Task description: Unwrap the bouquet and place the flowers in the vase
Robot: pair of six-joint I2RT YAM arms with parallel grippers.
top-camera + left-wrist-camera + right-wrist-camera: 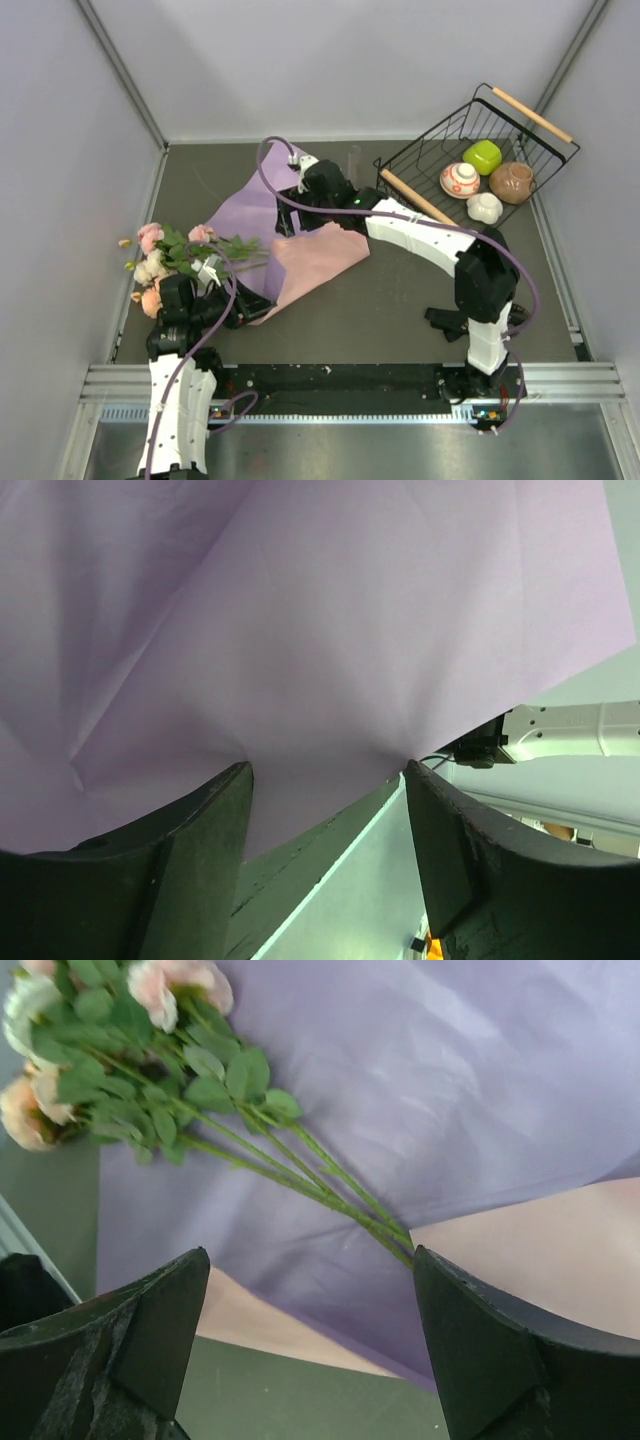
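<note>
The bouquet's pink-lilac paper sheet (300,250) lies spread open on the dark table, one corner folded over to show its pink side (560,1250). The flowers (165,255) lie at its left edge, and their green stems (330,1180) run across the lilac paper. My left gripper (252,305) is open at the sheet's near-left edge; the paper (330,630) fills that view beyond the tips (325,770). My right gripper (288,222) hovers open over the sheet's far part, with paper and stems below it (310,1255). The vase (353,160) stands clear at the back centre.
A black wire basket (420,165) with wooden handles sits tilted at the back right. It holds a pink-patterned bowl (460,179), a green cup (483,156), a brown pot (511,182) and a white piece (485,207). Grey walls close in left and right.
</note>
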